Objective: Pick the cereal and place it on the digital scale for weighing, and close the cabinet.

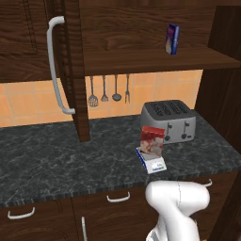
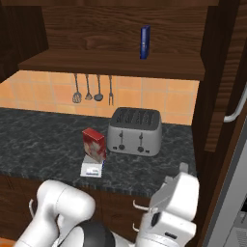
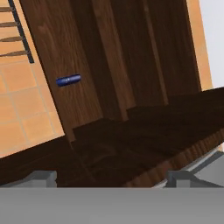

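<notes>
cereal [image 1: 152,140] sits on digital scale [image 1: 151,161], on counter [image 1: 56,155] in front of toaster [image 1: 170,120] | my fingers [image 3: 43,176] spread apart, holding nothing, facing cabinet wood | cabinet [image 1: 70,66] doors open | step: close it, judging push flat on door face near bar handle [image 1: 57,66], swing clear of blue box [image 1: 172,39]

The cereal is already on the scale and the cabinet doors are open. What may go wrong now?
1. The cereal stands on the small digital scale, close to the toaster; a low arm swing might topple it.
2. Both cabinet doors stand wide open; the open gripper may slip off the curved handle.
</notes>
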